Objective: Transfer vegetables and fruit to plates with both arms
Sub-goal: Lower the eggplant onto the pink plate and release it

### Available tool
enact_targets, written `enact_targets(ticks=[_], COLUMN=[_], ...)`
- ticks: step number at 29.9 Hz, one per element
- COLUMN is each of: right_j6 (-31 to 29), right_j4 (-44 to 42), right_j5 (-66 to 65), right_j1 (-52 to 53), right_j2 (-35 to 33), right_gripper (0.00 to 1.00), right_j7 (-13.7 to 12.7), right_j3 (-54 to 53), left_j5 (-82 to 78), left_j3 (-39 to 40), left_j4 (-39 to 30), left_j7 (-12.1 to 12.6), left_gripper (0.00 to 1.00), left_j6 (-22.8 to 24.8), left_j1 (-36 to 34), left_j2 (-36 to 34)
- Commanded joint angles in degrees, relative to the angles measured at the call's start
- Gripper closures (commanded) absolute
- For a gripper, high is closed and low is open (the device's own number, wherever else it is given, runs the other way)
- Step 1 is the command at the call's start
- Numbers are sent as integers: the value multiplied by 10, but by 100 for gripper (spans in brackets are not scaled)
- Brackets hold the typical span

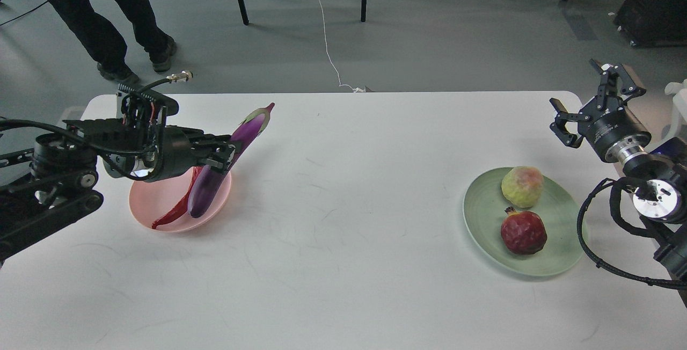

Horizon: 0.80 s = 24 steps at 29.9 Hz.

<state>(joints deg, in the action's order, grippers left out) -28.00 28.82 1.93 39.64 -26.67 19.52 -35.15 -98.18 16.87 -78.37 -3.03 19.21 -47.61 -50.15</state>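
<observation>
Pomegranate on green plate, left gripper seemingly clamping eggplant, right gripper spread, empty

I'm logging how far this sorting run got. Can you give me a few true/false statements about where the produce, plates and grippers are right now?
1. The eggplant lies flat on the table, clear of any plate. False: it is tilted, its lower end above the pink plate, with the left gripper shut on it.
2. The chili is on the pink plate. True.
3. The pomegranate and the yellow-green fruit share the green plate. True.
4. The right gripper holds the pomegranate. False: it is open and empty, raised beyond the green plate.
5. The two plates touch. False: they sit far apart, at opposite sides of the table.
</observation>
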Motion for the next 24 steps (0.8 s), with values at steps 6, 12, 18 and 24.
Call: enact_targets(ticks=[6, 12, 18, 24], right_j6=[0, 0, 0, 0], right_j4=[1, 1, 1, 1], right_j5=[0, 0, 0, 0], right_j1=[0, 0, -1, 0], right_j2=[0, -3, -3, 2], right_gripper=[1, 1, 1, 1], right_j7=[0, 0, 0, 1], right_j3=[1, 1, 1, -3], left_j5=[3, 3, 4, 53], left_j3=[-10, -10, -10, 4], left_j4=[95, 110, 116, 117], left_j7=[-33, -32, -32, -40], left_gripper=[90, 60, 51, 31], left_j6=[-5, -29, -34, -36], left_j1=[33, 53, 55, 49], left_j2=[-7, 1, 15, 15])
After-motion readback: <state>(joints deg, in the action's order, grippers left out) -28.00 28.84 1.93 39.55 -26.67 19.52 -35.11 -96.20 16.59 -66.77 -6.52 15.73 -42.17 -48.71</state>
